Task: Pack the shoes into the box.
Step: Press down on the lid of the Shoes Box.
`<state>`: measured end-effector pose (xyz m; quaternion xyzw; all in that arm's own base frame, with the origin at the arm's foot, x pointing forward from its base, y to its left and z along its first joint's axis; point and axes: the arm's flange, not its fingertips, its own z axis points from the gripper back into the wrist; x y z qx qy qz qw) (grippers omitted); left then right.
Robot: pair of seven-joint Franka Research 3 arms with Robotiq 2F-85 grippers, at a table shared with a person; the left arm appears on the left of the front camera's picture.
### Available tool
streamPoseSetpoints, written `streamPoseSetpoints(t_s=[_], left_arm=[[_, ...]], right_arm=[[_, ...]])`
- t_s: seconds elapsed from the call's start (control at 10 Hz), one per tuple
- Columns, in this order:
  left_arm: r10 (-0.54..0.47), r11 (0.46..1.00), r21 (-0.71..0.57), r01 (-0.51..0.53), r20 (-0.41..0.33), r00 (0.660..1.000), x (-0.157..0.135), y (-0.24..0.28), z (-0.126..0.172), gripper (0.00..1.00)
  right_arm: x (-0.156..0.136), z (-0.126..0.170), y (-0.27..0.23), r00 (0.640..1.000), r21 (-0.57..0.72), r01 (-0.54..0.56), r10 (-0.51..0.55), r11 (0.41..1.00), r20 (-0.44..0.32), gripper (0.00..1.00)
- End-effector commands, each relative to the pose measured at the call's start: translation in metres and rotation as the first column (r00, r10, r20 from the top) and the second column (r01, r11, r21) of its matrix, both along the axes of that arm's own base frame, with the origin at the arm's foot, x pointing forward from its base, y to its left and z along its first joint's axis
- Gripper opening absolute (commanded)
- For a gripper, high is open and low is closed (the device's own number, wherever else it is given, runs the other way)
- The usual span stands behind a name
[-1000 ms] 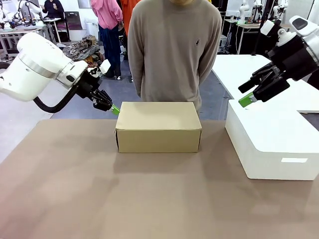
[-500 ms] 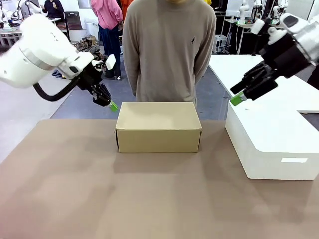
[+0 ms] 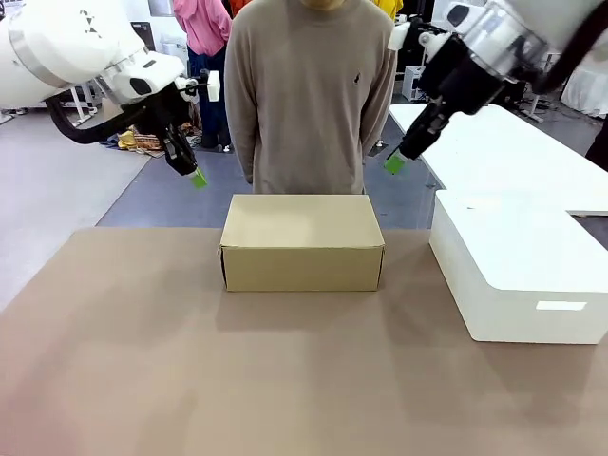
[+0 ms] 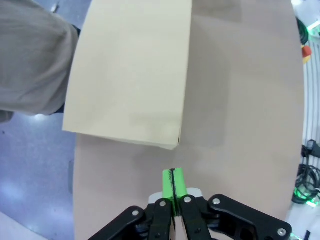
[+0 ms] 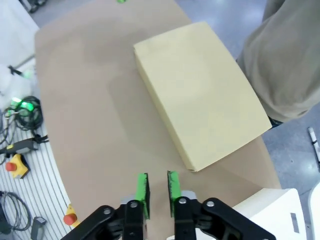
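Note:
The brown cardboard box [image 3: 302,242] stands closed at the table's far middle, and the shoes are out of view. My left gripper [image 3: 197,178] hangs in the air above and left of the box's far left corner, green pads pressed together on nothing. The left wrist view looks down past that gripper [image 4: 173,184] onto the box lid [image 4: 132,75]. My right gripper [image 3: 393,163] hovers above and right of the box's far right corner. In the right wrist view the right gripper [image 5: 157,187] has a narrow gap between its pads, empty, beside the box's corner.
A person in a beige sweater [image 3: 312,95] stands just behind the box at the far edge. A bigger white rounded box [image 3: 518,266] sits on the table's right side. Cables and a stop button [image 5: 17,165] lie off the table's side.
Both arms have moved. The left gripper moved up and left, off the box's corner. The right gripper swung left from above the white box, its jaws narrowing from wide open.

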<state>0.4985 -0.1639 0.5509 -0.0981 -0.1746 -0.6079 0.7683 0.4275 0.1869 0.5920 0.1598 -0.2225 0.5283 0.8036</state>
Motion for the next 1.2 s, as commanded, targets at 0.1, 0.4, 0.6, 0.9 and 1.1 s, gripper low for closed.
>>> streamPoseSetpoints(t_s=[0.1, 0.4, 0.6, 0.9, 1.1], left_arm=[[0.055, 0.997, -0.061, -0.057, -0.025, 0.998, -0.02, 0.01, 0.008, 0.57], [0.125, 0.985, -0.111, -0.131, -0.054, 0.991, -0.038, 0.027, 0.008, 1.0], [0.141, 0.979, -0.138, -0.153, -0.095, 0.986, -0.046, 0.032, 0.004, 1.0], [0.196, 0.973, -0.109, -0.203, -0.076, 0.978, -0.054, 0.029, -0.007, 1.0], [0.215, 0.972, -0.091, -0.217, -0.025, 0.976, -0.05, 0.027, -0.006, 1.0]], right_arm=[[0.034, 0.005, 0.03, 0.997, -0.061, 0.081, -0.081, 0.995, 0.006, 0.0], [0.064, -0.011, 0.057, 0.984, -0.062, 0.176, -0.174, 0.982, 0.034, 0.0], [0.079, -0.025, 0.071, 0.98, -0.086, 0.199, -0.2, 0.976, 0.004, 0.0], [0.099, -0.041, 0.08, 0.966, -0.105, 0.259, -0.259, 0.96, 0.012, 0.0], [0.092, -0.048, 0.074, 0.977, -0.091, 0.212, -0.214, 0.973, -0.007, 0.0]])
